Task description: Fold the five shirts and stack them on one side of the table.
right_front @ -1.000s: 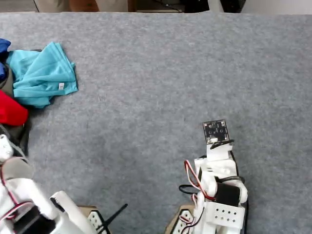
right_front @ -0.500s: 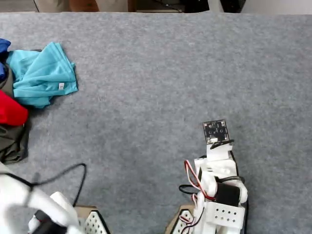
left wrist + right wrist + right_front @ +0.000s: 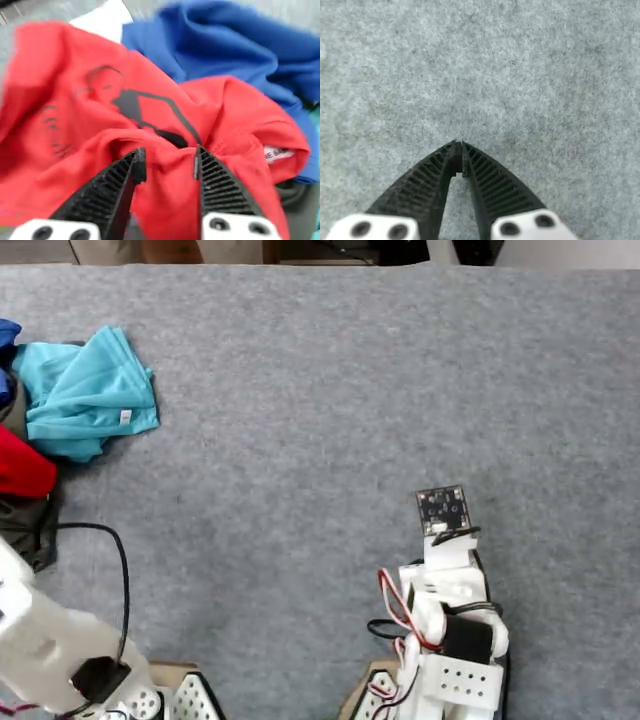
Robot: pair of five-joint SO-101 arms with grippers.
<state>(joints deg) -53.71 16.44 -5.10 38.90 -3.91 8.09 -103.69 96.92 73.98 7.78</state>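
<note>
A heap of shirts lies at the table's left edge: a teal shirt (image 3: 85,390), a red shirt (image 3: 22,465), a blue shirt (image 3: 8,335) and a dark grey shirt (image 3: 30,525). In the left wrist view my left gripper (image 3: 166,160) is open, its two fingers standing either side of a raised fold of the red shirt (image 3: 100,100), which carries a black print. The blue shirt (image 3: 225,45) lies just beyond it. The left arm (image 3: 45,650) is at the lower left corner. My right gripper (image 3: 458,146) is shut and empty just above bare grey cloth, on the right arm (image 3: 445,620) near the front edge.
The grey table cover (image 3: 350,390) stretches bare from the middle across to the right. A black cable (image 3: 118,560) loops up from the left arm. A white patch (image 3: 105,20) shows behind the red shirt.
The left arm has swung at the lower left corner toward the shirt heap, and its cable has moved with it. The right arm and the shirts have not moved.
</note>
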